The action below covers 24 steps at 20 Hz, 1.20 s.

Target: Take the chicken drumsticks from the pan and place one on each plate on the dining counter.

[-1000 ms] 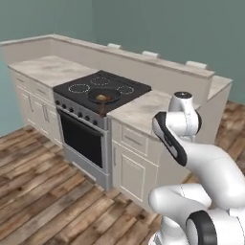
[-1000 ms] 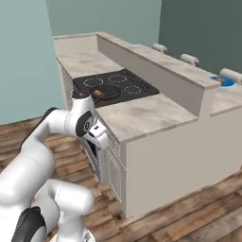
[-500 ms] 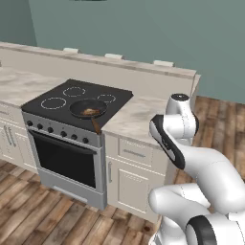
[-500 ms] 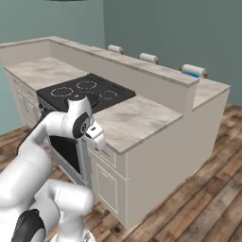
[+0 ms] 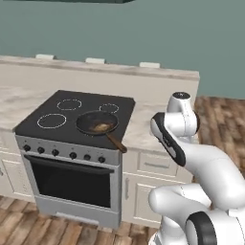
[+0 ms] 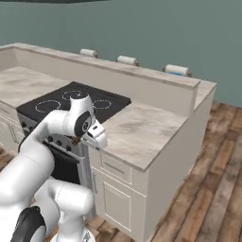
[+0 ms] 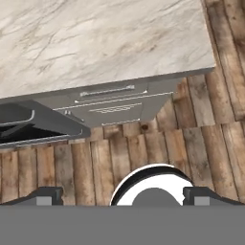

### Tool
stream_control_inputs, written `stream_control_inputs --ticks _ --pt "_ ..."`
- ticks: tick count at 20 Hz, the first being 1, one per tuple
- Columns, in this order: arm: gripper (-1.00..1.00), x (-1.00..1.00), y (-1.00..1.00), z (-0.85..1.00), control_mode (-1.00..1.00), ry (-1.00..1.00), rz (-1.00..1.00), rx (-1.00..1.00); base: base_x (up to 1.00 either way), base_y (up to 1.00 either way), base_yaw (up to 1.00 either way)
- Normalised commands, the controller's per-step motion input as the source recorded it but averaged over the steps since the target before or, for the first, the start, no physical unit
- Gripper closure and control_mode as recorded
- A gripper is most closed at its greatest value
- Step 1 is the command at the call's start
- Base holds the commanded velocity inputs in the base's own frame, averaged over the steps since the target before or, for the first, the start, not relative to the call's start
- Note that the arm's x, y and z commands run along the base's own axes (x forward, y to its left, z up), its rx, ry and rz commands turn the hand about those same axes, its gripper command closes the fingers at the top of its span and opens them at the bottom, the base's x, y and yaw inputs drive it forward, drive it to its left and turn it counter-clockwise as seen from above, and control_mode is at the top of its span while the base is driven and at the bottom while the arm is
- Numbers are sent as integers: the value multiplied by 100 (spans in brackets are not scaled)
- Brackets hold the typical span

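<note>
The black pan [image 5: 97, 123] sits on the stove's front right burner, its brown handle [image 5: 116, 142] pointing toward the front edge. Golden-brown chicken drumsticks [image 5: 101, 127] lie inside it, too small to tell apart. The dining counter [image 5: 115, 68] is the lower counter beyond the raised beige ledge behind the stove. A thin bright blue edge, maybe the blue plate [image 6: 178, 71], shows beyond the ledge's right end; the pale plate is hidden. My gripper [image 7: 123, 196] is open and empty. It hangs folded against the arm, right of the stove, and looks down at the wooden floor.
The black stove top [image 5: 72, 111] has white burner rings and an oven door [image 5: 69, 182] below. A marbled lower counter [image 6: 142, 130] over white drawers [image 7: 107, 103] lies right of the stove. White stool cushions [image 6: 126, 60] line the ledge's far side.
The whole picture has shifted: the base has driven and turned, so the stove now stands nearer and almost square on. The arm stays folded, and the pan keeps its place on the stove.
</note>
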Motion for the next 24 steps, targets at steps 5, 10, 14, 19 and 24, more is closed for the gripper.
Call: stream_control_inputs --ticks 5,10,14,19,24 --pt "-100 0 0 0 100 0 0 0 0 80 -48" --pt "-100 0 0 0 100 0 0 0 -12 76 -47" --pt "-100 0 0 0 100 0 0 0 -1 95 -28" --pt "-100 0 0 0 100 0 0 0 -4 100 -5" --pt "-100 0 0 0 100 0 0 0 34 71 -5"
